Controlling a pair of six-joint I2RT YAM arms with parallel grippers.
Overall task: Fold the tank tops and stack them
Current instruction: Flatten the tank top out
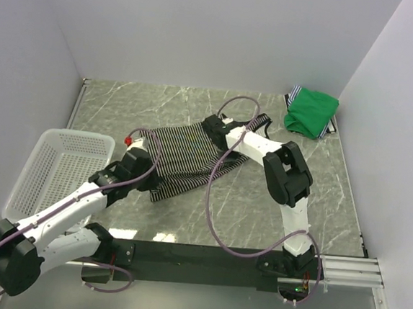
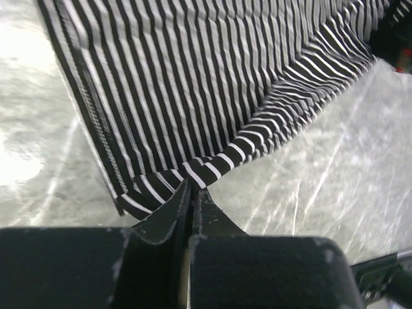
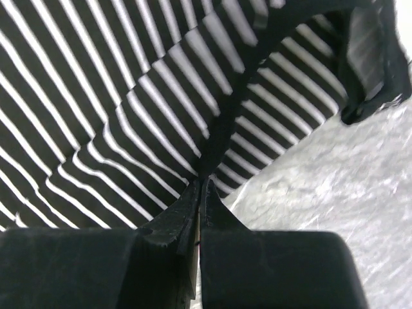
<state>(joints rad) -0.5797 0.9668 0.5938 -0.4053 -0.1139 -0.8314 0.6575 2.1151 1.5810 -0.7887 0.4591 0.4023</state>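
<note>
Setting: laboratory-type robot test cell. Evidence: plain white partition walls (image 1: 203,31) enclose a grey marble-pattern counter (image 1: 160,103); left arm (image 1: 72,204) and right arm (image 1: 288,177) are bolted to a black rail (image 1: 197,256) at 6 o'clock.

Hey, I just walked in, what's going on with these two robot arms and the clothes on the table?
Both arms are handling the striped tank top, spread in the middle of the table. The left gripper is shut on its left edge, the right gripper on a fold at its far side, near the straps. The green tank top lies folded in the far right corner, a bit of striped cloth showing under it. The white basket stands at the left.
</note>
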